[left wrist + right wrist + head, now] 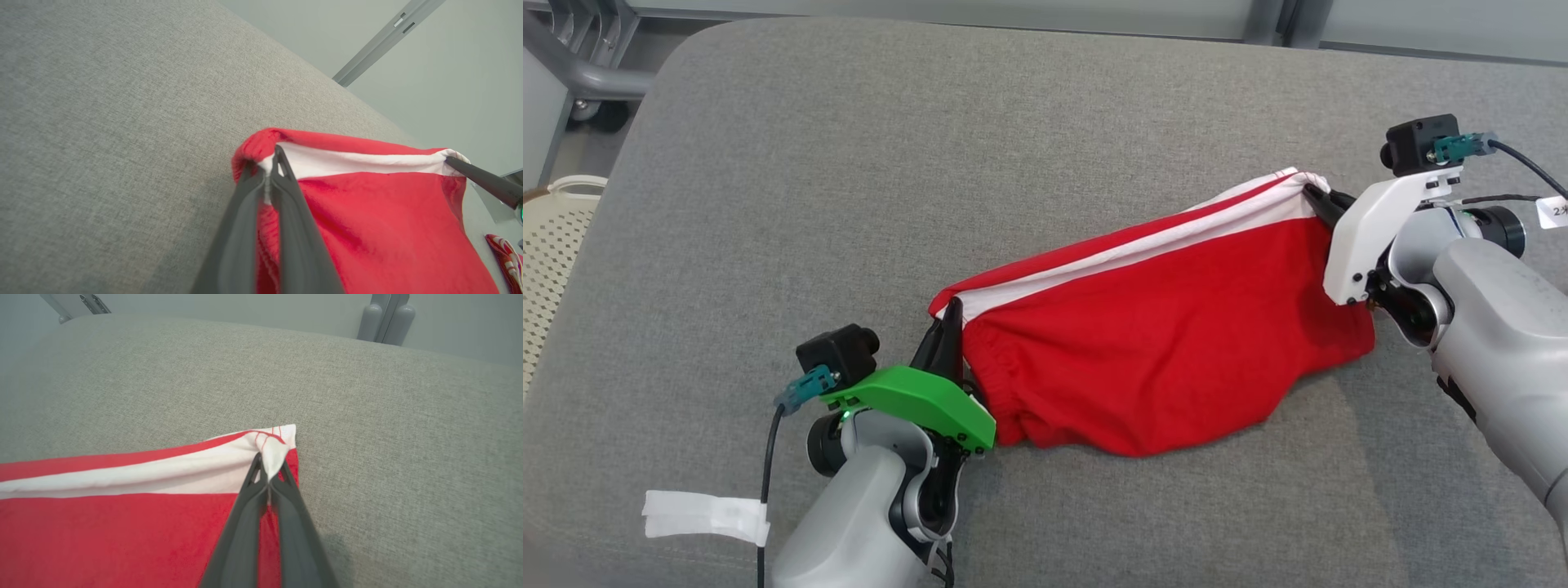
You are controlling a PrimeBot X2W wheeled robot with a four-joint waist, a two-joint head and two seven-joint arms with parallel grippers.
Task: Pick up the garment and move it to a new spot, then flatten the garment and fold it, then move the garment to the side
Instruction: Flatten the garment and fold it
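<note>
Well off to the left of the left claw (pixel 951 317), past the edge of the broad grey woven-fabric cushion (pixel 1045 122), stands a cream perforated plastic basket (pixel 556 237). Further up from the basket is a grey metal frame on a dark caster (pixel 592 90). Both are well apart from the claws. A strip of white tape (pixel 703 516) hangs on the black cable behind the left claw's green mount. A small white paper tag (pixel 1553 211) sits on the cable behind the right claw (pixel 1316 198). In the left wrist view a second, red-and-white patterned cloth (pixel 504 255) shows beyond the right claw's fingers; what it lies on cannot be told.

The red jersey garment with a white band along its upper edge (pixel 1160 343) spans the gap between the two claws. The left claw is pinched tight on the gathered, elastic-looking corner. The right claw is pinched tight on the white stitched corner at the other end. The banded edge runs nearly straight from claw to claw. Below it the red cloth sags in a rounded belly onto the cushion, with puckers nearest the left claw.
</note>
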